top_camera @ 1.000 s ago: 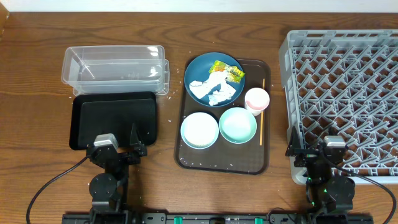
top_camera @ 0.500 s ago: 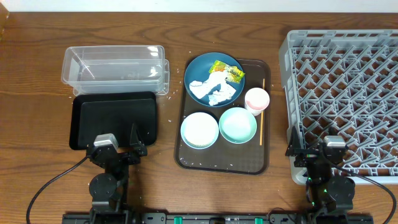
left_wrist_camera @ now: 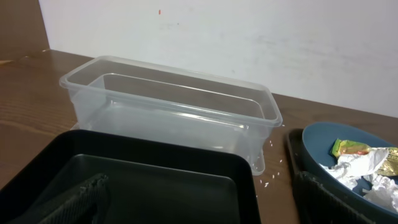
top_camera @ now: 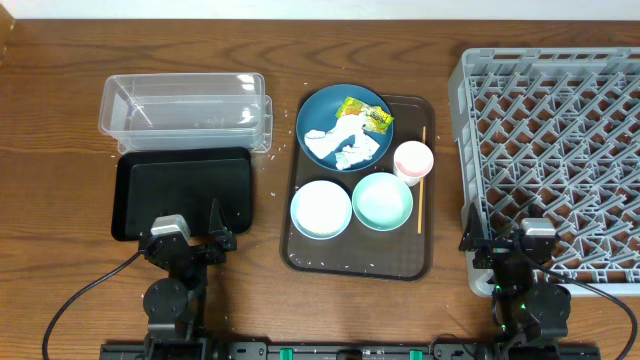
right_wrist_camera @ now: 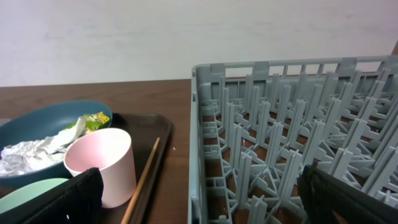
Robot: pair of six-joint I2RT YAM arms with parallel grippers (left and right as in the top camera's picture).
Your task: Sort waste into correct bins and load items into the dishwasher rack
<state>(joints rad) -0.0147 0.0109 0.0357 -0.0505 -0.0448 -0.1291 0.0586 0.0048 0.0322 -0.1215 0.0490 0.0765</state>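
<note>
Overhead, we are finding the left gripper (top_camera: 190,232) hanging wide open and empty at 6 o'clock of the black tray (top_camera: 185,190). The clear tub (top_camera: 180,131) is lying just beyond at 12 o'clock. The right gripper (top_camera: 503,243), equally spread and empty, is sitting at the 7 o'clock corner of the dishwasher rack (top_camera: 560,120). We are judging that each arm is fronting its own drop-off. Between them the brown serving tray (top_camera: 355,255) is gathering everything within either reach: napkins (top_camera: 345,145) and wrapper (top_camera: 365,113) are resting in the blue bowl-plate (top_camera: 320,112) at 12 o'clock. The chopstick (top_camera: 421,180) is lying at 3 o'clock, its long axis running 12 to 6.
</note>
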